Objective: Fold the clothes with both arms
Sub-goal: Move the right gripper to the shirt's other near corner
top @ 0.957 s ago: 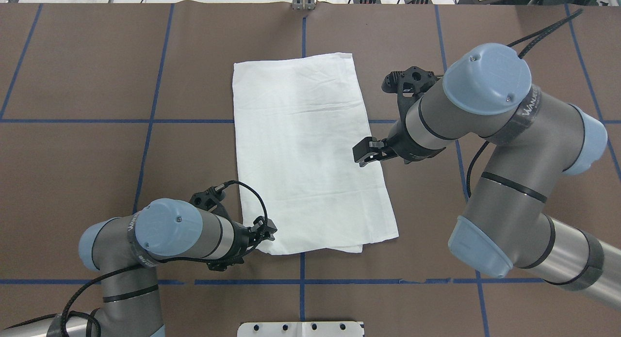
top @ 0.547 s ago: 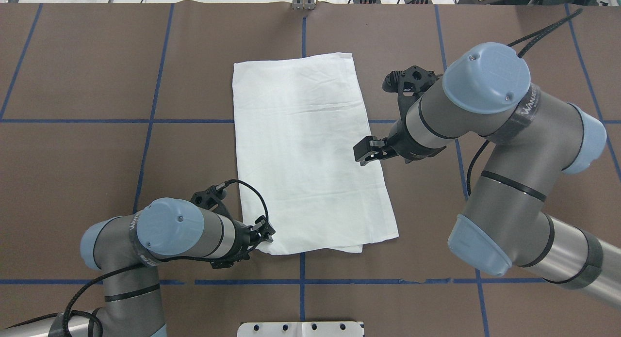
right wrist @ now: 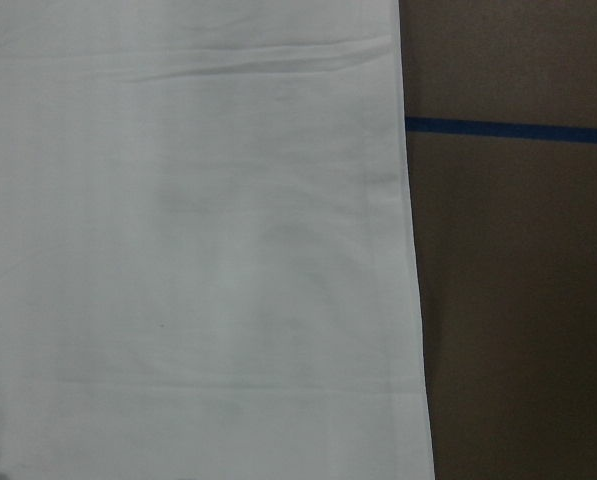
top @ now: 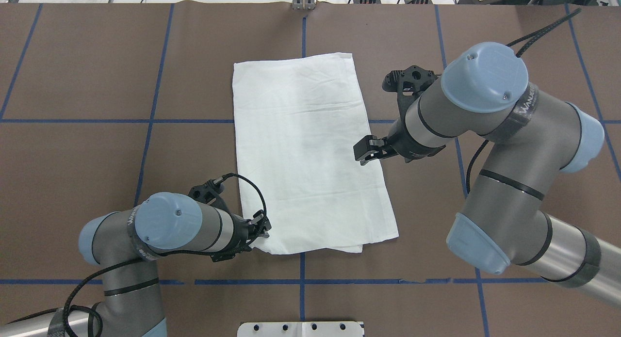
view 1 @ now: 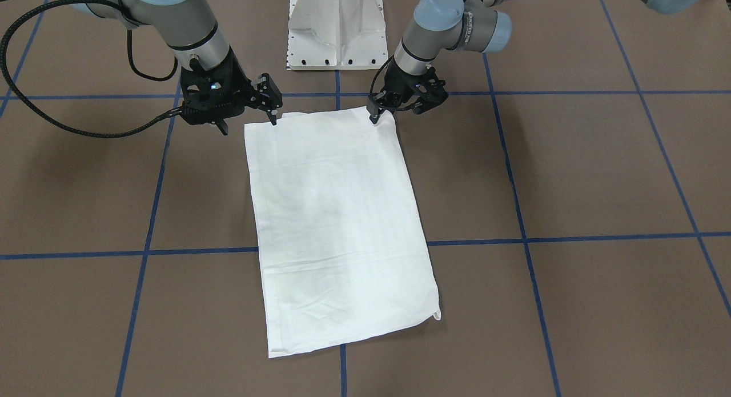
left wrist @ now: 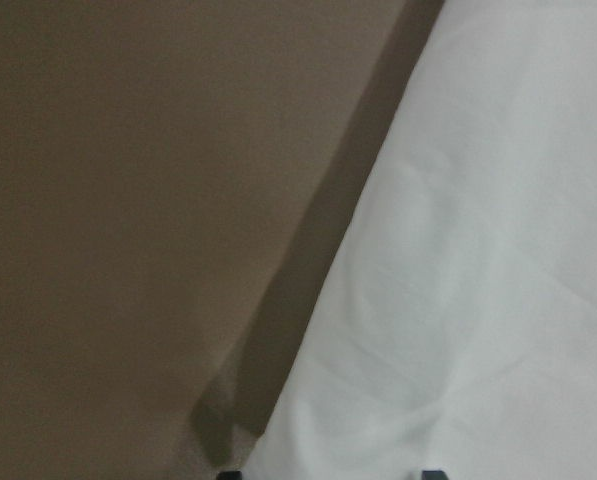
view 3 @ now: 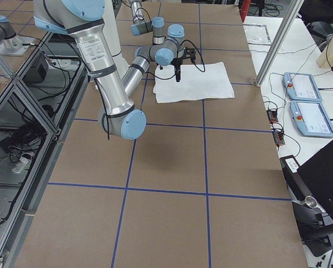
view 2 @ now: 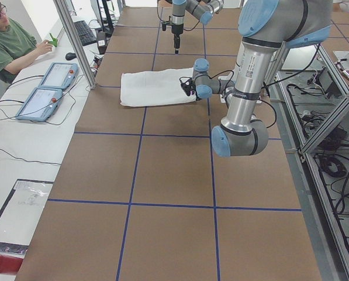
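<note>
The clothes are one white shirt (top: 305, 152), folded into a long flat rectangle in the middle of the brown table; no print or collar shows. My left gripper (top: 262, 229) sits low at the shirt's near left corner. In the front-facing view it (view 1: 374, 116) touches that corner. The left wrist view shows two fingertips (left wrist: 433, 473) apart, with white cloth (left wrist: 478, 250) between them, so it is open. My right gripper (top: 365, 152) hovers above the shirt's right edge, open and holding nothing. The right wrist view shows only the shirt's edge (right wrist: 403, 250) from above.
The white pedestal base (view 1: 337, 31) stands at the robot's side of the table. Blue tape lines (top: 145, 133) grid the brown table cover. In the left view, a seated person (view 2: 10, 41) and two tablets (view 2: 45, 88) are at a side table beyond a metal post (view 2: 75, 41).
My left gripper has drawn slightly back and left along the shirt's near left corner. The right arm has barely moved, and the shirt lies as before.
</note>
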Tool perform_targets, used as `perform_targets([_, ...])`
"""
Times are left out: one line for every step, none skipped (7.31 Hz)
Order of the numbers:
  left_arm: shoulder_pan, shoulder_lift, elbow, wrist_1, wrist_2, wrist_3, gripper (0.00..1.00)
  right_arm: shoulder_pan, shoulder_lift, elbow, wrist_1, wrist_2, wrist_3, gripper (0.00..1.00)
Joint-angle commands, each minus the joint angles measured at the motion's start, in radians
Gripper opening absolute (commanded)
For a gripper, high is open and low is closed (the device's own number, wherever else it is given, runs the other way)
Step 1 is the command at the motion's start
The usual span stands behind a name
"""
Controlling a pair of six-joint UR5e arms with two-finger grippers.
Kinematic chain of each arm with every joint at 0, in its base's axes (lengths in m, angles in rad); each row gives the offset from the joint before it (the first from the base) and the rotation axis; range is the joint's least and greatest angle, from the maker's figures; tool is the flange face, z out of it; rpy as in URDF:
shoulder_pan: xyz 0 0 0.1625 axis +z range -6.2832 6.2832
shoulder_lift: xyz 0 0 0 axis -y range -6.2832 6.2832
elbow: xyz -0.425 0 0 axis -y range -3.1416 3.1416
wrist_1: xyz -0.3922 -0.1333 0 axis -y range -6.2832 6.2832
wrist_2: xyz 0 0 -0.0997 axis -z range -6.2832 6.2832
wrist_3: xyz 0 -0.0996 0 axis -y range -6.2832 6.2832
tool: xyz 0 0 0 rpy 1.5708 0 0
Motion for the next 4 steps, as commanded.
perform_targets([-0.001, -0.002, -0.014, 0.002, -0.007, 0.0, 0.08, 0.0, 0.0, -0.005, 0.0, 0.0, 0.001, 1.0])
perform_targets([-0.001, -0.005, -0.032, 0.012, -0.007, -0.001, 0.0, 0.0, 0.002, -0.011, 0.0, 0.0, 0.007, 1.0])
perform_targets([-0.003, -0.004, -0.055, 0.026, -0.01, -0.001, 0.0, -0.008, 0.0, -0.024, 0.0, -0.002, 0.021, 1.0])
perform_targets([-0.003, -0.005, -0.067, 0.043, -0.012, 0.0, 0.0, -0.034, -0.003, -0.025, 0.002, -0.005, 0.073, 1.0])
